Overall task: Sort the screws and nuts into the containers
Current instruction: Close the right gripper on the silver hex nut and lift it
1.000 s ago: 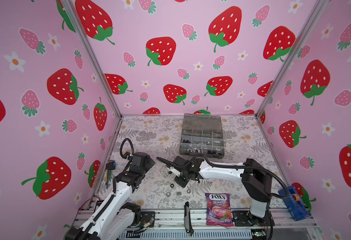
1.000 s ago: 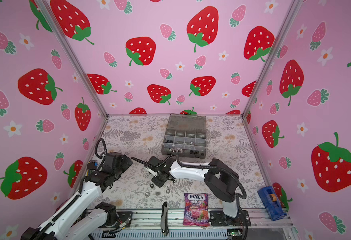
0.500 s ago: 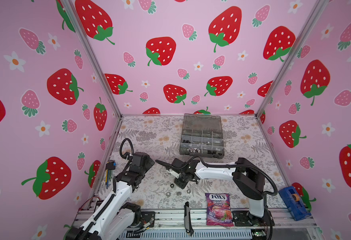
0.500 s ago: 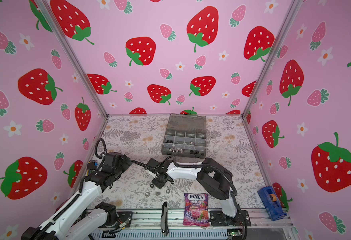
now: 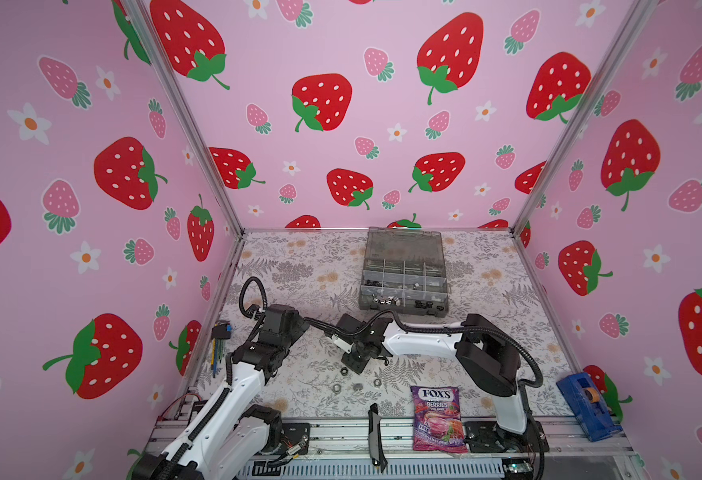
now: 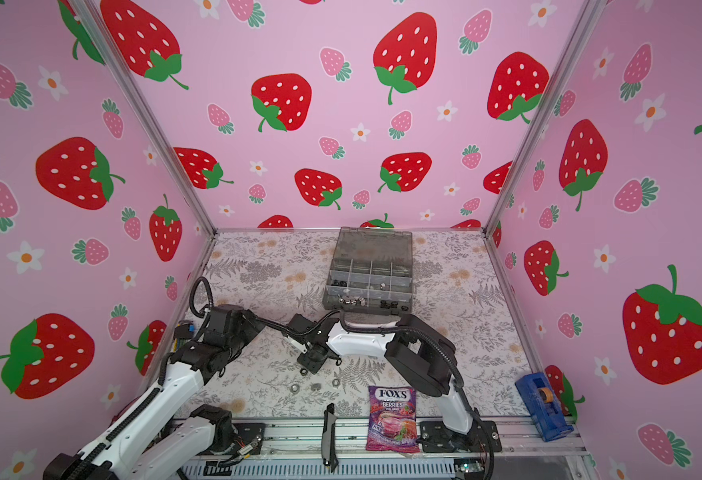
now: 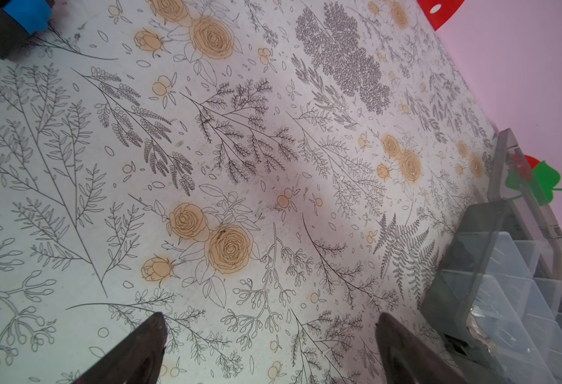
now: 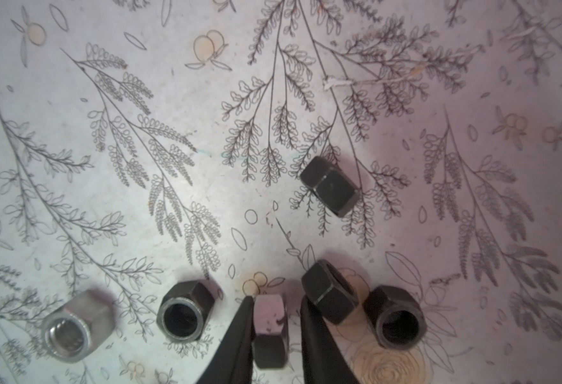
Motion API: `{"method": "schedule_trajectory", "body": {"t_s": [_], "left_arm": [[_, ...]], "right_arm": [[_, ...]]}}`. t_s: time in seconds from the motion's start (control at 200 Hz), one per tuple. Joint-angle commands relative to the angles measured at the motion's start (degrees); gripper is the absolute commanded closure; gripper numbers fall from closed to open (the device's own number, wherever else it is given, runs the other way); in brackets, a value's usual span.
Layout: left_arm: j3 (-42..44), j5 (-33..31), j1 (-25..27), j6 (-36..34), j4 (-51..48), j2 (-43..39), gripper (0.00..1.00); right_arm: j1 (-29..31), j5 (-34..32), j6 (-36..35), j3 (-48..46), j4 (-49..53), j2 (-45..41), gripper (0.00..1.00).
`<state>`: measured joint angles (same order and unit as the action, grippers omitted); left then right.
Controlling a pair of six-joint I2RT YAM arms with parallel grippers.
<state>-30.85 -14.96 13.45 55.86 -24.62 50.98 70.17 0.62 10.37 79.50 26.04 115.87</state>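
Floral mat (image 8: 173, 99), right gripper (image 8: 275, 299) around nut (image 8: 270, 327)

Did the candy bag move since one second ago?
No. The bag lies as before, right of the black tool, with its lower end over the front rail.

Counter (image 5: 299, 266): pale floral print throughout. Six nuts (image 8: 188, 311) are seen on it at the right jaws: one black, on edge between them; four black and one silver close beside. Grey organiser box (image 5: 401, 245) is set well beyond the jaws, lid laid back. Purple candy bag (image 5: 438, 415) is found near, in front of them.
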Motion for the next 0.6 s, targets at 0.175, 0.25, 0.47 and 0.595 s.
{"method": "schedule_trajectory", "body": {"t_s": [0.175, 0.25, 0.47, 0.595], "left_arm": [[0.8, -0.5, -0.5, 0.7, -0.3, -0.4, 0.01], [0.8, -0.4, -0.5, 0.6, -0.3, -0.4, 0.01], [0.9, -0.2, -0.7, 0.3, -0.4, -0.6, 0.01], [0.9, -0.2, -0.7, 0.3, -0.3, -0.7, 0.01]], "right_arm": [[0.1, 0.4, -0.9, 1.2, 1.0, -0.4, 0.95], [0.1, 0.2, -0.7, 1.2, 1.0, -1.5, 1.0], [-2.7, 0.3, 1.9, 0.7, 0.1, -7.7, 1.0], [-6.3, 0.5, 3.7, -1.2, -1.3, -12.7, 1.0]]}}
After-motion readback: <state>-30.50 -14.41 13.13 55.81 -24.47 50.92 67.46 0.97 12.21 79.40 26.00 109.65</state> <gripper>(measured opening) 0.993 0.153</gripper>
